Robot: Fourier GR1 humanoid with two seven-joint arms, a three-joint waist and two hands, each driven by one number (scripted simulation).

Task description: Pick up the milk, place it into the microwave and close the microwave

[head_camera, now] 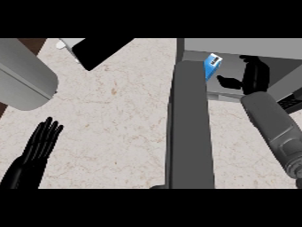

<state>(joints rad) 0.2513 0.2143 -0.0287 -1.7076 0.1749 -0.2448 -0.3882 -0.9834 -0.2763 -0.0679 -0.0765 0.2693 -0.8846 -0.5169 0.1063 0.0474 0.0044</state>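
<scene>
Microwave (pixel 245 46) at upper right, its door (pixel 191 128) swung open toward the lower edge. Milk (pixel 212 66) stands inside, just past the door's top edge. Right hand (pixel 253 73) inside the cavity beside the milk, fingers relaxed, holding nothing. Left hand (pixel 39 148) rests flat, fingers straight, lower left on open counter (pixel 114 115).

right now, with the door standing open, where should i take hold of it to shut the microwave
The door stands edge-on, swung out toward you: take its free end, nearest you, from the left, flat against the outer face. The open left hand is on that side. The right hand is inside the microwave by the milk, so it should probably come out first.
</scene>
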